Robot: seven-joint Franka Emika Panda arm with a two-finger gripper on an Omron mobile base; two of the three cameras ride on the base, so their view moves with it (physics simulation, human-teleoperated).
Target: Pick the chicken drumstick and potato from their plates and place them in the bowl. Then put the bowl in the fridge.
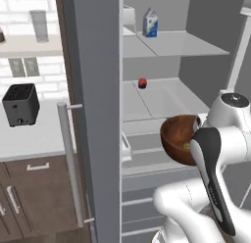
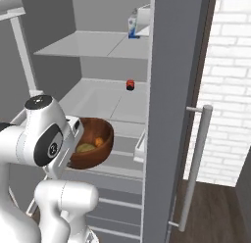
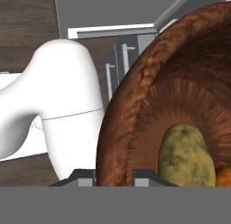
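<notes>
My gripper [image 3: 115, 175] is shut on the rim of the dark reddish-brown wooden bowl [image 3: 149, 105], with one fingertip on each side of the wall. I hold the bowl [image 1: 176, 136] tilted in the air in front of the open fridge [image 1: 95, 114], at about the height of its middle shelf [image 1: 162, 97]. Inside the bowl [image 2: 95, 139] lie the olive-brown potato [image 3: 187, 157] and, beside it, the orange chicken drumstick [image 2: 99, 141]. The plates are out of view.
The fridge door [image 2: 169, 114] stands open with its long bar handle [image 2: 196, 163] toward me. A milk carton [image 1: 150, 22] stands on the top shelf, a small red item [image 1: 142, 83] on the middle one. A black toaster [image 1: 20, 105] sits on the left counter.
</notes>
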